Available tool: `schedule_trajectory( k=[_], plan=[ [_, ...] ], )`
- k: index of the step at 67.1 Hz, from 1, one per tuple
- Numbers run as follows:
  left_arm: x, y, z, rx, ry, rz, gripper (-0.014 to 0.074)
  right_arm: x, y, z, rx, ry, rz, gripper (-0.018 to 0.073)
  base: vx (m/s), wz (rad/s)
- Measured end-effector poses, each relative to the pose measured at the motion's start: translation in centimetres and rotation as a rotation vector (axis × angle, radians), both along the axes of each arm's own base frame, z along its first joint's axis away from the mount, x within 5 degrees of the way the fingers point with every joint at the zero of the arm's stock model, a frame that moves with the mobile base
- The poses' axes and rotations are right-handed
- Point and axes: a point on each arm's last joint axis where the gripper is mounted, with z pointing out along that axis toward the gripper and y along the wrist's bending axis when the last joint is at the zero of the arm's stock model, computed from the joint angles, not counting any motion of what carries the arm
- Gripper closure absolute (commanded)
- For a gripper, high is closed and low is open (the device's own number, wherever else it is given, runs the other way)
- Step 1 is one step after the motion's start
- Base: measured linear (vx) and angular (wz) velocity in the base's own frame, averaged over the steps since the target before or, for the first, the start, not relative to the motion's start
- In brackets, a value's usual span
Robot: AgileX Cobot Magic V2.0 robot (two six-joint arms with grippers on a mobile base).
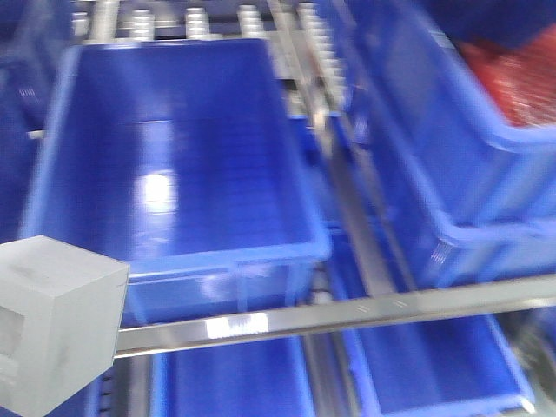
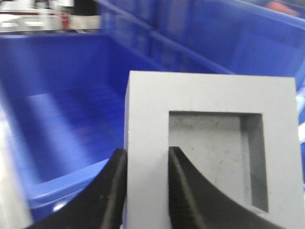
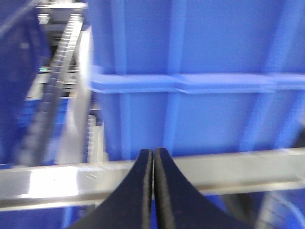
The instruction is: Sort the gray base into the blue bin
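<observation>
- A roller rack (image 1: 198, 21) is carrying everything here, its silver rollers showing along the far edge.
- A shiny metal crossbar (image 1: 365, 311) is running across the front of the upper level, just below the near rim of the blue bin (image 1: 174, 104).
- The blue bin is sitting on the upper level, left of a metal rail (image 1: 347, 204) running front to back.
- A second blue bin (image 1: 417, 122) is sitting to the right of that rail, holding something red (image 1: 512, 78) that is too blurred to name.
- Lower blue bins (image 1: 234, 382) are resting on the level beneath the crossbar.
</observation>
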Motion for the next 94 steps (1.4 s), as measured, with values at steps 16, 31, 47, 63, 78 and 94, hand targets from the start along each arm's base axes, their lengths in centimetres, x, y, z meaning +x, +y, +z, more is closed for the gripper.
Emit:
schedule_trajectory(
  k=[16, 31, 47, 63, 78, 94],
  plan=[
    [0.00, 0.00, 0.00, 0.000, 0.000, 0.000, 0.0603, 0.00, 0.00, 0.00, 0.000, 0.000, 0.000, 0.0564, 0.12, 0.47],
    [0.00, 0.00, 0.00, 0.000, 0.000, 0.000, 0.0603, 0.00, 0.00, 0.00, 0.000, 0.000, 0.000, 0.0564, 0.12, 0.14],
    [0.00, 0.00, 0.00, 0.000, 0.000, 0.000, 0.0603, 0.00, 0.00, 0.00, 0.005, 0.000, -0.001, 0.0564, 0.14, 0.04],
    [0.00, 0.00, 0.00, 0.000, 0.000, 0.000, 0.0603, 0.00, 0.00, 0.00, 0.005, 0.000, -0.001, 0.0564, 0.14, -0.02],
    [0.00, 0.00, 0.00, 0.000, 0.000, 0.000, 0.0603, 0.00, 0.00, 0.00, 0.005, 0.000, -0.001, 0.0564, 0.12, 0.01],
    [0.00, 0.00, 0.00, 0.000, 0.000, 0.000, 0.0603, 0.00, 0.00, 0.00, 0.000, 0.000, 0.000, 0.0564, 0.07, 0.00]
  ],
)
